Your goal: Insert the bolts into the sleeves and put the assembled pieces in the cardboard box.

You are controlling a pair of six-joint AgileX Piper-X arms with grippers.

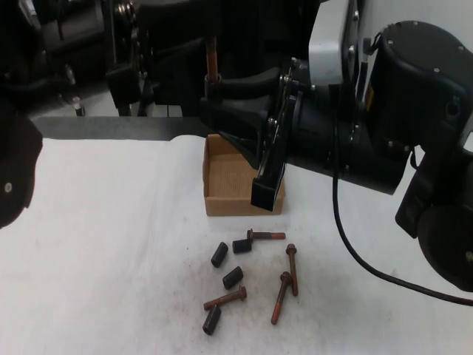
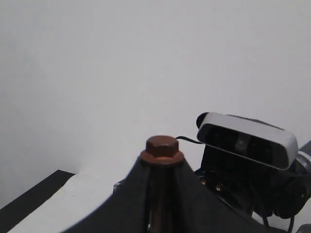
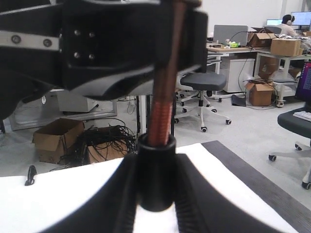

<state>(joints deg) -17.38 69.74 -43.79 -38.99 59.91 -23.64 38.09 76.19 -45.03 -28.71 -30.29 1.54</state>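
Observation:
A copper bolt (image 1: pixel 212 63) hangs upright above the far edge of the cardboard box (image 1: pixel 222 203). My left gripper (image 2: pixel 162 167) is shut on it just under its hex head (image 2: pixel 162 147). The threaded shank (image 3: pixel 162 119) enters the top of a black sleeve (image 3: pixel 155 170), and my right gripper (image 3: pixel 155 199) is shut on that sleeve from below. In the high view the sleeve (image 1: pixel 213 90) sits at the bolt's lower end, held by the right gripper (image 1: pixel 216 100). How deep the bolt reaches inside the sleeve is hidden.
Several loose bolts (image 1: pixel 292 268) and black sleeves (image 1: pixel 233 277) lie on the white cloth (image 1: pixel 111 244) in front of the box. One bolt (image 1: pixel 267 235) lies end to end with a sleeve (image 1: pixel 241 245). The right arm's bulky body (image 1: pixel 347 140) overhangs the box's right side.

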